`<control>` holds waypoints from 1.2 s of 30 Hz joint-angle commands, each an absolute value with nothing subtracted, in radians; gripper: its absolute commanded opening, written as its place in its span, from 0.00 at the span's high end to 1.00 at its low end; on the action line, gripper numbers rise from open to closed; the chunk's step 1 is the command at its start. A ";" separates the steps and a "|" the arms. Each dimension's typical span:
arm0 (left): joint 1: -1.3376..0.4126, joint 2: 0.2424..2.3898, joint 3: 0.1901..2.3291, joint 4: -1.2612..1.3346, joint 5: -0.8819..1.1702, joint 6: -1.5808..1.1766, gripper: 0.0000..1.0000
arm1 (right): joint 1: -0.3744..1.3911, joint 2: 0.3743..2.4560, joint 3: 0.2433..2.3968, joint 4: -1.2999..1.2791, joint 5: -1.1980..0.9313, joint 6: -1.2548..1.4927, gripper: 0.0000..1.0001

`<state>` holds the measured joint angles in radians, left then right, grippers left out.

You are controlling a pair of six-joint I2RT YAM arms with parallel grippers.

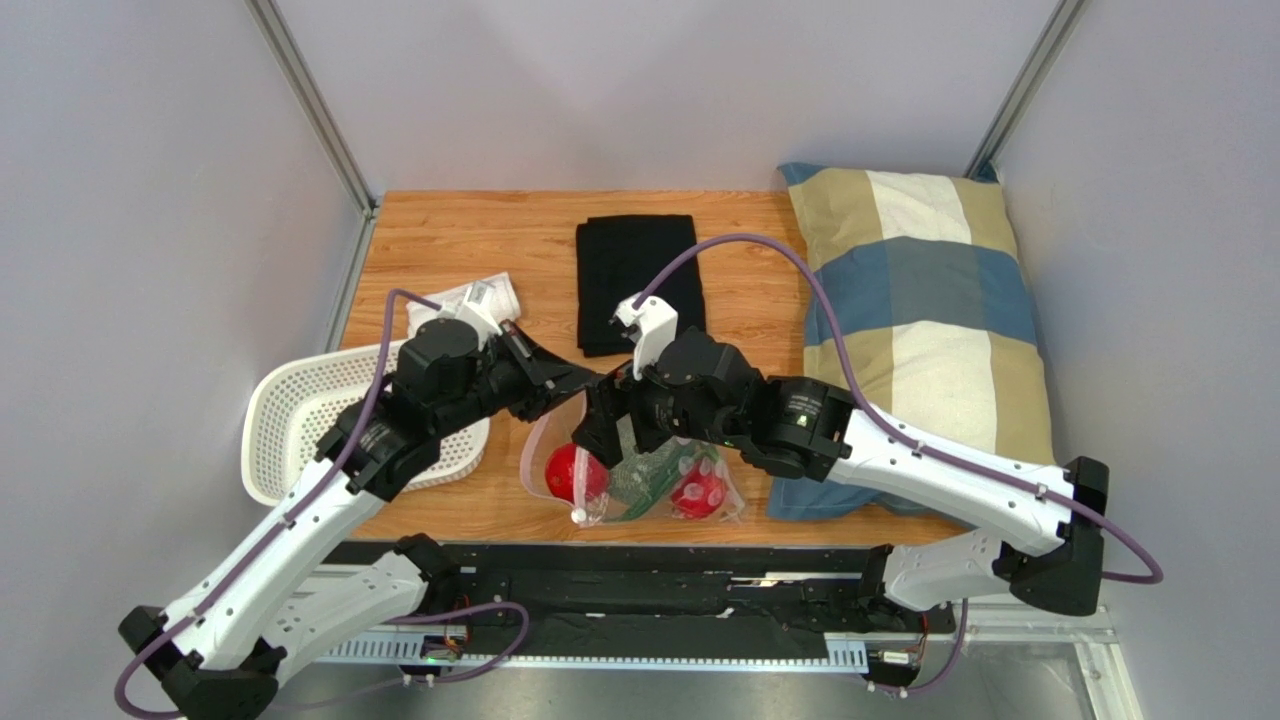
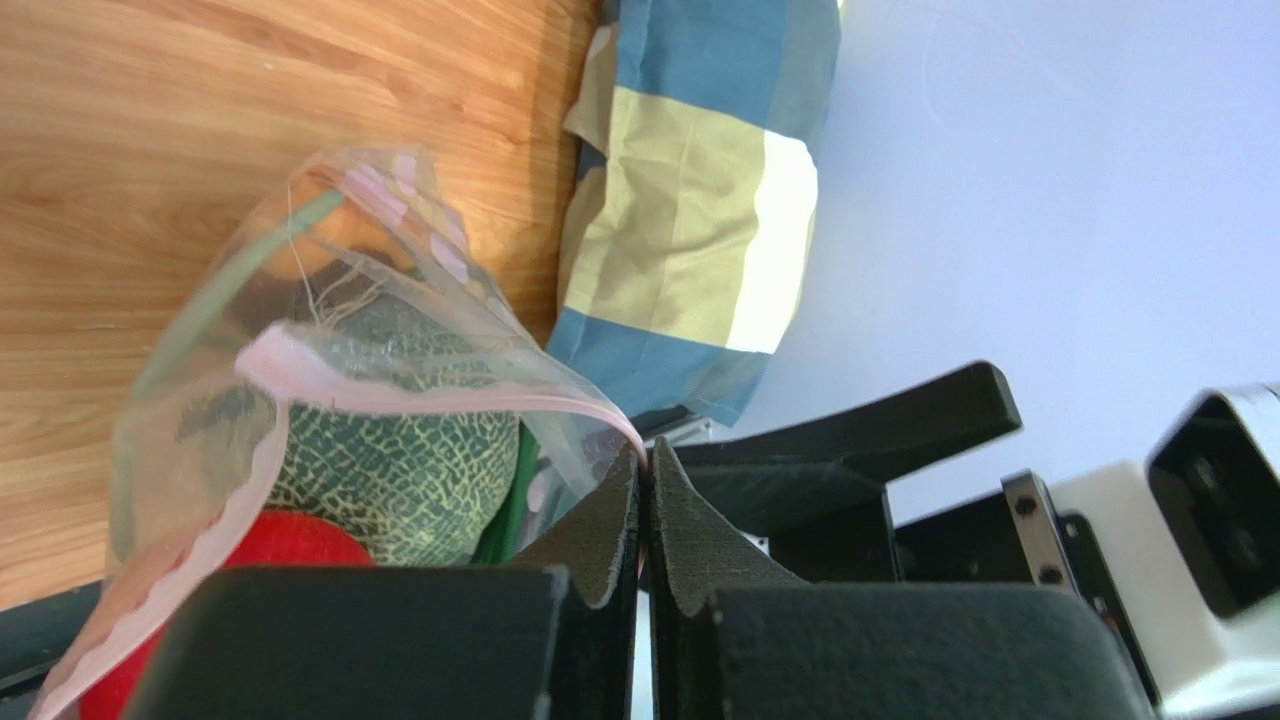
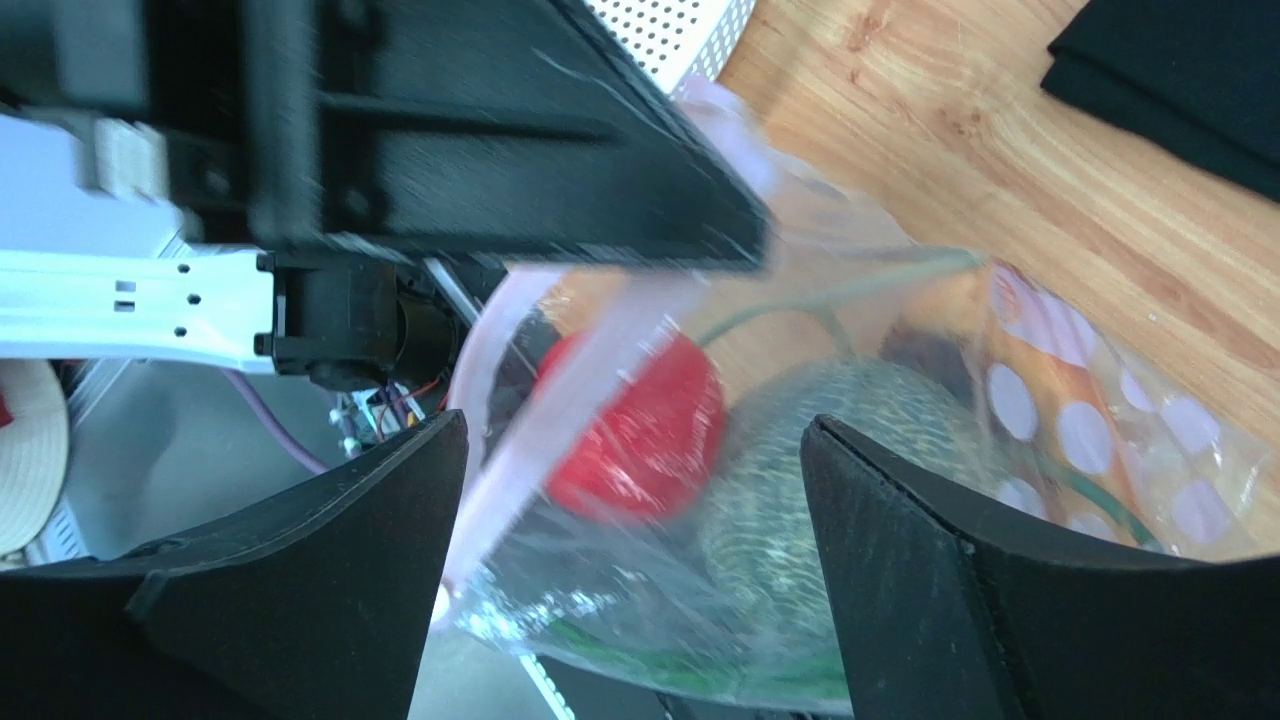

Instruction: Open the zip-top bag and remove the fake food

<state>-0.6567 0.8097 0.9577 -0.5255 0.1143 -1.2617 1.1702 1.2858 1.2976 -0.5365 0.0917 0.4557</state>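
The left pincer (image 2: 646, 465) clamps one lip of the zip-top bag (image 1: 639, 503), and the right pincer (image 3: 631, 435) is poised at the bag mouth. We judge the step in hand to be taking the opposite lip so that the zip can be parted.

Procedure, as we recommend it:
1. We bring the right pincer onto the free lip only, just beside the pinkish zip strip (image 2: 451, 393). We do not reach deeper, where the fingers would trap both walls or the fake food.
2. We close firmly, because the film is thin, crinkly and likely to slip.
3. We draw the two lips apart across the strip and hold the left side steady as the anchor.
4. We keep the bag low, so the contents do not roll toward the near edge of the desk (image 1: 451, 240).

Pincer state: the left pincer is fully closed, pinching the film at the strip. The right pincer stands wide open, with one finger on each side of the mouth, and holds nothing. We cannot tell whether it brushes the film.

The bag lies at the near edge of the desk, about midway along it, between the white basket (image 1: 293, 428) and the pillow (image 1: 917, 300). The fake food is inside it: a red fruit (image 1: 573, 474) and a green netted piece (image 2: 391, 435) show through the film.
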 commanded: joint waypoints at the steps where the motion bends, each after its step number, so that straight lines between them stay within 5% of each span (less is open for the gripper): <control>1: -0.693 0.857 1.035 -0.488 0.143 -1.301 1.00 | 1.215 1.327 1.393 -0.526 0.222 0.466 0.14; 7: -0.698 0.884 1.061 -0.466 0.161 -1.331 1.00 | 1.235 1.345 1.405 -0.543 0.310 0.446 0.11; 12: -0.709 0.893 1.088 -0.460 0.172 -1.341 1.00 | 1.244 1.391 1.428 -0.612 0.463 0.440 0.22; 15: -0.710 0.887 1.088 -0.462 0.176 -1.347 1.00 | 1.244 1.401 1.414 -0.592 0.471 0.440 0.45; 16: -0.710 0.881 1.089 -0.462 0.175 -1.338 1.00 | 1.244 1.401 1.416 -0.592 0.479 0.439 0.69; 19: -0.709 0.867 1.104 -0.521 0.147 -1.249 1.00 | 1.246 1.382 1.399 -0.592 0.508 0.440 1.00; 24: -0.707 0.865 1.232 -0.747 0.123 -0.936 0.70 | 1.243 1.355 1.361 -0.575 0.509 0.436 1.00; 30: -0.709 0.802 1.138 -0.776 0.309 -0.844 0.90 | 1.241 1.342 1.332 -0.541 0.471 0.431 1.00; 36: -0.727 0.873 1.051 -0.782 0.393 -0.781 0.77 | 1.241 1.336 1.333 -0.538 0.434 0.431 1.00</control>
<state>-0.7094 0.8150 1.0966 -0.7441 0.3157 -0.8814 1.2423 1.3838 1.3258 -0.6014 0.4438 0.4366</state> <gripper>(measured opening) 0.183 0.012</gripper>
